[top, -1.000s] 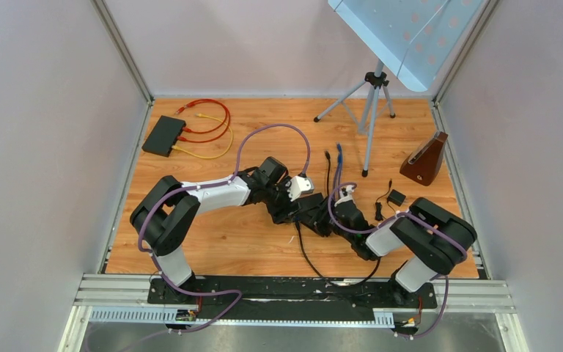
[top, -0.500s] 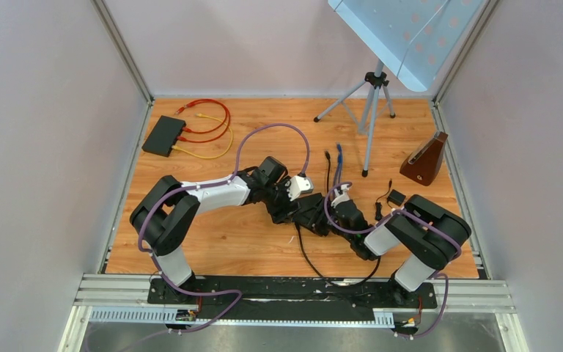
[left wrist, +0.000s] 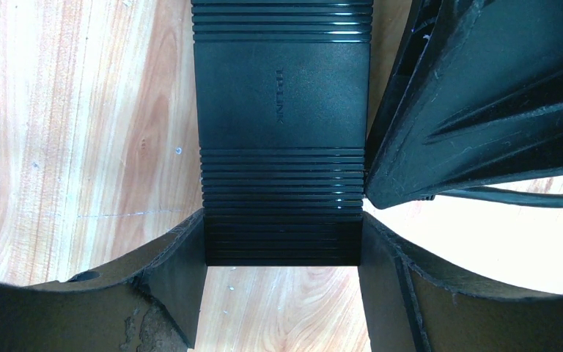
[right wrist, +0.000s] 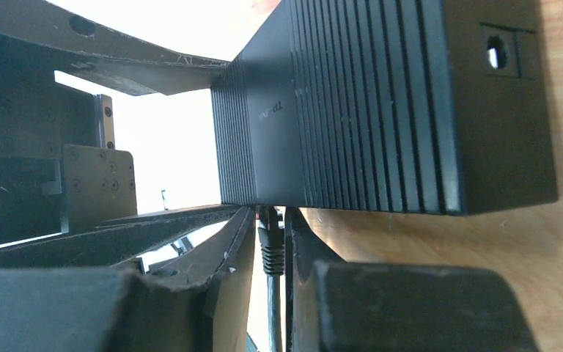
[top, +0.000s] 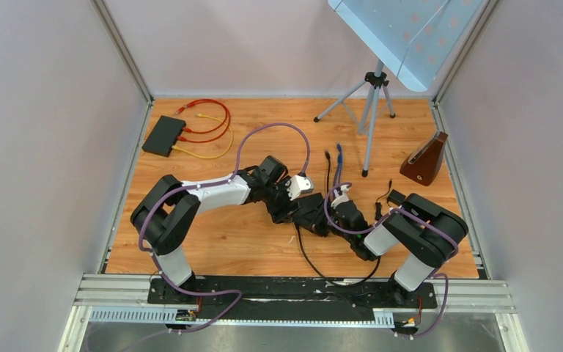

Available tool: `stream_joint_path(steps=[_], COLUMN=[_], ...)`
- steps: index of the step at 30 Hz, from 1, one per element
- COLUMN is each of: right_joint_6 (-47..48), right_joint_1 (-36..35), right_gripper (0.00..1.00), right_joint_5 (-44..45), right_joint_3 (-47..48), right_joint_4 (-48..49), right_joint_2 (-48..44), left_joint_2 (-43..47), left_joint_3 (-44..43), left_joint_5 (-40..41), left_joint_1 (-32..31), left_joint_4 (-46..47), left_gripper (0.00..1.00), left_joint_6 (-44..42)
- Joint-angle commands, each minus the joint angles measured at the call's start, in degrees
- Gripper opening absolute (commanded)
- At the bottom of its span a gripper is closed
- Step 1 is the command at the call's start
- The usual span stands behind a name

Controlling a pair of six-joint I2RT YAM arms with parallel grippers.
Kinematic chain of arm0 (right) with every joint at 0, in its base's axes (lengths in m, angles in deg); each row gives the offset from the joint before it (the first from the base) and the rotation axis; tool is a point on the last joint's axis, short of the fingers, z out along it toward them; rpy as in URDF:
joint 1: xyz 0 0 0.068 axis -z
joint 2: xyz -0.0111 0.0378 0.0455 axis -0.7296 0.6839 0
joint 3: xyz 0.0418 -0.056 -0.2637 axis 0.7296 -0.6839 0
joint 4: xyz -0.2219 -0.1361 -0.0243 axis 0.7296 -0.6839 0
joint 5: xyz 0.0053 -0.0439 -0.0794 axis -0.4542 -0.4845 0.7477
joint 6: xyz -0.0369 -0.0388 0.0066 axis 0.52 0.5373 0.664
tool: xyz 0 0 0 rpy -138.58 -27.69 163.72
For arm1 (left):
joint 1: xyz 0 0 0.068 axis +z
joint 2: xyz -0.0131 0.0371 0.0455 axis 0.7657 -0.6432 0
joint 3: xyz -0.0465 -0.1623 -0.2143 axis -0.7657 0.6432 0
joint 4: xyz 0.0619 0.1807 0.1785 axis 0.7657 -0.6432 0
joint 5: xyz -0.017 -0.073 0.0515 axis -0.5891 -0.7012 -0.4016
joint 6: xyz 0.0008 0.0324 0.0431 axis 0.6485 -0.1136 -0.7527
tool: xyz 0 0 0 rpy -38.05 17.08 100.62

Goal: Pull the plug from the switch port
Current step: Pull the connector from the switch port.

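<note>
The black switch point(left wrist: 282, 110) is held tilted up off the wooden floor. My left gripper point(left wrist: 282, 242) is shut on its near end, one finger against each side. In the right wrist view the switch point(right wrist: 381, 110) fills the top, and a black plug point(right wrist: 271, 246) sits in its port with the cable point(right wrist: 273, 315) trailing toward the camera. My right gripper point(right wrist: 271, 220) is part open around that plug, its fingers at both sides. From above, both grippers meet at mid-floor, left point(top: 297, 209) and right point(top: 324, 220), hiding most of the switch.
A second black box point(top: 164, 136) with red and yellow cables lies at the back left. A tripod point(top: 370, 110), a brown wedge-shaped object point(top: 425, 159), a small black adapter point(top: 396, 198) and loose cable ends point(top: 336, 158) stand at the back right. The plug's black cable point(top: 315, 268) loops toward the arm bases.
The right arm has edged slightly left toward the switch. The left arm has stayed still.
</note>
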Motion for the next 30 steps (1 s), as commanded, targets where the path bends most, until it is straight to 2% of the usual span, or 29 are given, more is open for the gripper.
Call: stream_joint_path(steps=[1, 4, 5, 7, 9, 14, 24, 26, 28, 30], right_joint_6=[-1.6, -0.8, -0.8, -0.8, -1.3, -2.9, -3.7, -2.2, 1.1, 1.3], right_joint_1=[-0.4, -0.3, -0.3, -0.2, -0.1, 0.5, 0.9, 0.9, 0.9, 0.8], right_gripper=[0.18, 0.17, 0.2, 0.35, 0.39, 0.27, 0.2, 0.23, 0.32, 0.36], right_joint_5=[1.0, 0.3, 0.0, -0.6, -0.2, 3.4, 2.0, -0.3, -4.9, -7.0], right_joint_3=[0.7, 1.5, 1.8, 2.3, 2.4, 2.8, 1.7, 1.6, 2.1, 3.3], right_joint_4=[3.7, 2.3, 1.6, 0.6, -0.3, -3.4, -1.6, 1.2, 5.8, 5.4], right_joint_2=[0.0, 0.1, 0.0, 0.1, 0.0, 0.9, 1.7, 2.0, 2.2, 2.0], left_joint_2=[-1.7, -1.8, -1.6, -1.6, -1.5, -1.4, -1.7, -1.8, -1.7, -1.6], left_joint_3=[-1.1, -1.1, -1.1, -1.1, -1.1, -1.1, -1.4, -1.3, -1.3, -1.3], left_joint_5=[-3.2, -3.2, -3.2, -3.2, -3.1, -3.2, -3.6, -3.6, -3.5, -3.6], left_joint_1=[-0.4, -0.4, -0.4, -0.4, -0.4, -0.4, -0.5, -0.5, -0.5, -0.5], left_joint_4=[-1.9, -2.0, -2.0, -2.0, -2.1, -2.4, -2.8, -2.9, -2.9, -3.0], left_gripper=[0.68, 0.69, 0.69, 0.69, 0.69, 0.68, 0.68, 0.67, 0.67, 0.67], left_joint_6=[0.4, 0.4, 0.5, 0.5, 0.6, 0.8, 1.1, 1.1, 1.2, 1.2])
